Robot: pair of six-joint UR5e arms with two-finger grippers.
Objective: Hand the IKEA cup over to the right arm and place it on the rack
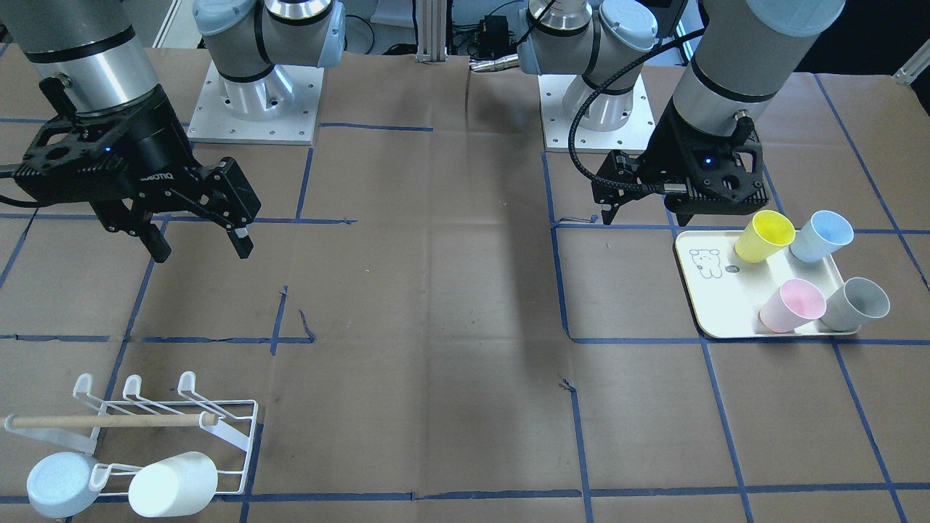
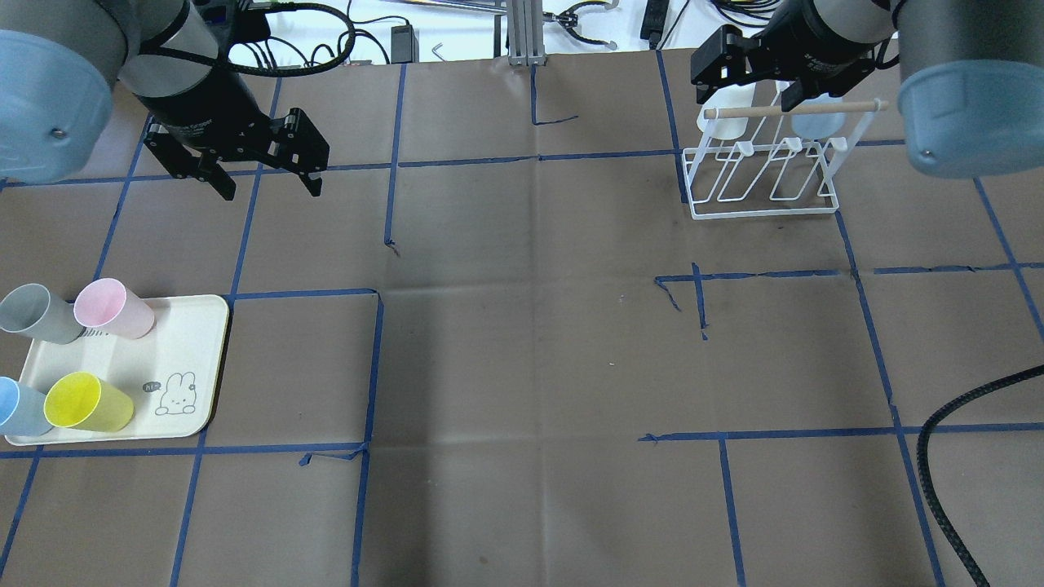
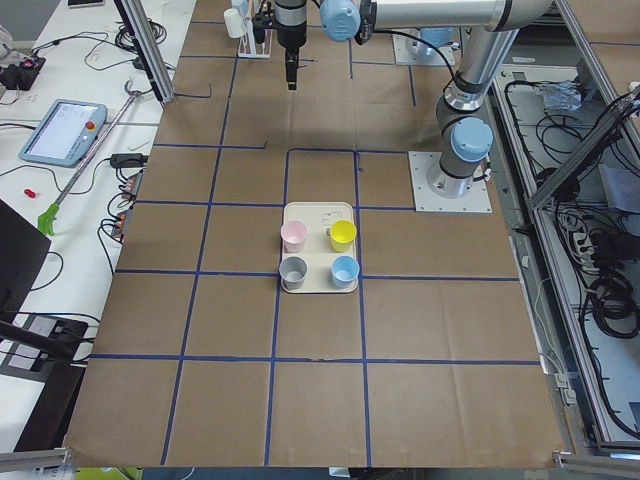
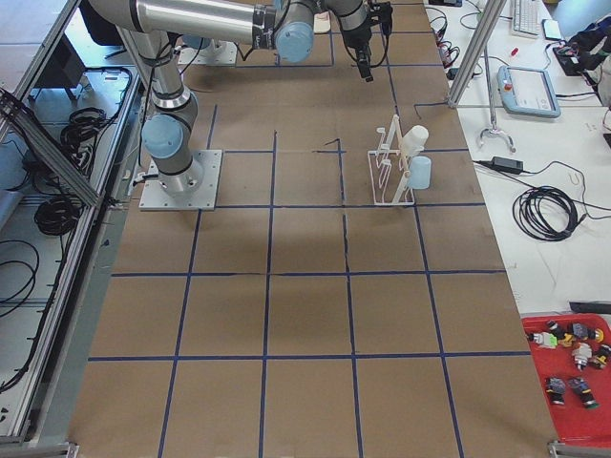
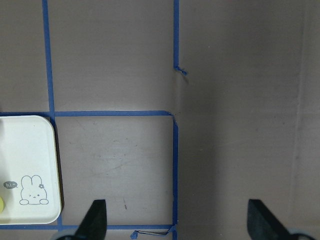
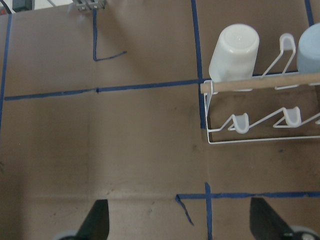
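Your left end effector and right end effector both hang open and empty, and the IKEA cups sit on the tray at 8 o'clock on the desk from overhead; they look light, hard and slippery, so pinch one wall at the rim.

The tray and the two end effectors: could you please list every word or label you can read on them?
"ROBOTIQ": on the body of the right end effector, front-facing view.
"hi": in the dark speech bubble beside the rabbit drawing on the tray.
White lettering on the left end effector: too blurred to read.
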